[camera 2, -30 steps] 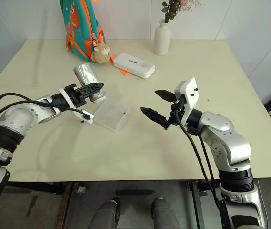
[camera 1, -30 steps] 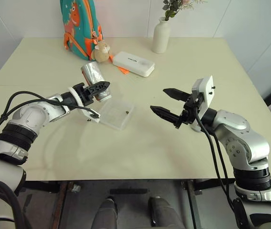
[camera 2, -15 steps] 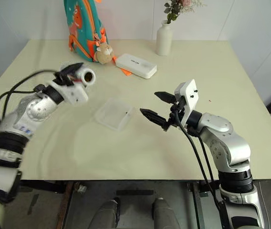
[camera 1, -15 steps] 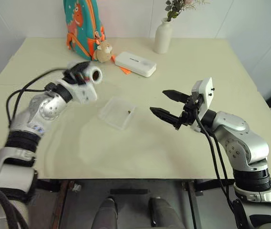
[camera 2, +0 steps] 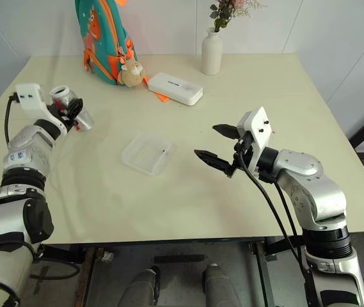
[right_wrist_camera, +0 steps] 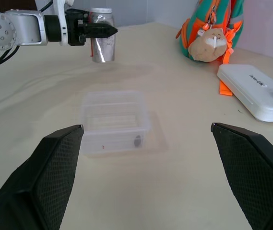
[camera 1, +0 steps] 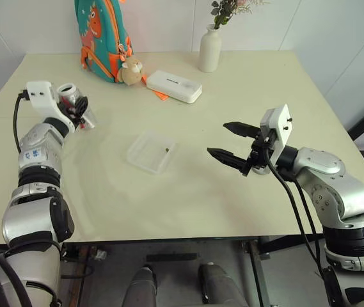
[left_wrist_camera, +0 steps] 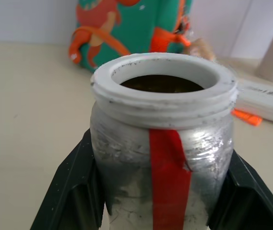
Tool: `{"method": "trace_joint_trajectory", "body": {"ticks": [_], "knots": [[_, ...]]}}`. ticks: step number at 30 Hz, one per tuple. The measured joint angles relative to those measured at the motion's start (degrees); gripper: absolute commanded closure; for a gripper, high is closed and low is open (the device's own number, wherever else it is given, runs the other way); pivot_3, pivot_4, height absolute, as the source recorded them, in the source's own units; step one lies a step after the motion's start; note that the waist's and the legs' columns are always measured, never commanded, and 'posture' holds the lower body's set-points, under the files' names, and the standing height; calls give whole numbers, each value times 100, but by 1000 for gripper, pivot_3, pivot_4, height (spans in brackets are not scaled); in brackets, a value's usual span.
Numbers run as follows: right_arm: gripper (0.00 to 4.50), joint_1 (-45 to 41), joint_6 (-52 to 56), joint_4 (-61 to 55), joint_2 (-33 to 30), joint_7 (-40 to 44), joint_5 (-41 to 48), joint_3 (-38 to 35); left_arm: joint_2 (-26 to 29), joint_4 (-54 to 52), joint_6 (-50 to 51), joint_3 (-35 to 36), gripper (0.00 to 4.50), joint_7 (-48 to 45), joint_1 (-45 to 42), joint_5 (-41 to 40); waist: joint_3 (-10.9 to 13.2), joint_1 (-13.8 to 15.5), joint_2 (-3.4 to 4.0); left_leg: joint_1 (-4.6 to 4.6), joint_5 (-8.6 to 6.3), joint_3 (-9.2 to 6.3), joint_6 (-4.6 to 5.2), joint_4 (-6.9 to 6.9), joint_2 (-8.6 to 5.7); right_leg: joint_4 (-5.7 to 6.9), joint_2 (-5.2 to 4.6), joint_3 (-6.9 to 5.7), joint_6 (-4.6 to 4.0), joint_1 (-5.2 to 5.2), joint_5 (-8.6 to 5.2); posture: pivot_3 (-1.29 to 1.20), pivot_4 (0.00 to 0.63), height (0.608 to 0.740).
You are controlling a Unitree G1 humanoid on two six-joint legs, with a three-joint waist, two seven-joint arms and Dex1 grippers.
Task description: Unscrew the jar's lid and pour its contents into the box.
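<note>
Lid off; left gripper (camera 1: pixel 79 110) clamps the small silver cylindrical jar (camera 1: pixel 71 96) with white threaded neck upright, upper left; clear square plastic box (camera 1: pixel 151 151) at centre holds one dark bit; right gripper (camera 1: pixel 231 142) wide open, empty; judged next: set jar down at left, let go.

I see a pale cream surface (camera 1: pixel 188 192) running back to a white wall. At its far edge a teal backpack (camera 1: pixel 100 32) with orange straps and an orange dinosaur print stands upright. A small tan plush toy (camera 1: pixel 130 70) sits against the backpack's front. Beside the toy lies a flat white case (camera 1: pixel 174 86), with an orange scrap (camera 1: pixel 159 94) poking out from under its near edge. Further along the far edge I see a white vase (camera 1: pixel 209 49) holding a flower sprig (camera 1: pixel 228 7).
</note>
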Motion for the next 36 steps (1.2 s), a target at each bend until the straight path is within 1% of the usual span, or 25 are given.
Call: {"method": "trace_joint_trajectory", "body": {"ticks": [5,11,13,15,18,19,24,27,32,36], "knots": [[15,80,22,-157,-69,-48,1,-28,114,265,-495,192,2366,87,226,-6,0,13,0,-1,0,0,-1,-2,0,-2,0,0,0,0,0,0,150,740],[15,121,24,-217,-75,-102,2,-32,155,407,-660,173,2366,-26,314,65,0,17,0,0,3,1,-5,1,-1,0,0,1,0,2,1,0,150,740],[0,136,23,-217,-75,-103,-1,-31,179,429,-598,118,1658,-29,397,118,0,2,0,2,3,0,-5,-1,-1,1,0,1,0,2,1,0,150,740],[0,136,17,-217,-76,-100,-20,-30,192,437,-510,82,1151,-81,477,162,0,2,0,2,3,0,-5,-3,0,1,1,0,0,1,1,0,150,740],[0,136,7,-217,-76,-81,-37,-25,270,437,-440,40,249,-135,590,232,0,1,0,1,3,1,-5,-2,0,-1,0,1,0,1,1,0,150,740],[0,136,2,-217,-76,-66,-39,-25,324,437,-421,39,36,-141,631,239,0,-2,0,1,3,1,-5,-3,0,-1,1,1,0,1,1,0,150,740],[0,136,-117,-217,-88,101,-47,1,541,417,-327,77,36,-195,670,240,-1,14,-1,1,3,0,-5,-2,0,-1,0,0,0,2,1,0,150,740],[0,135,-248,-215,-161,317,-86,88,628,317,-255,14,36,-433,722,264,-1,15,-1,1,3,0,-5,-3,0,-2,0,0,0,2,1,0,150,740],[0,129,-492,-189,-271,793,-113,223,797,-137,-213,-210,36,-925,1092,377,-1,-6,-1,3,3,1,-5,-10,1,-4,1,1,0,1,1,0,150,740],[0,110,-711,-141,-321,1047,-210,319,920,-764,-38,-251,36,-1228,1584,365,-1,-2,-1,4,3,1,-5,-12,2,-6,0,2,0,1,1,0,150,740]]}}
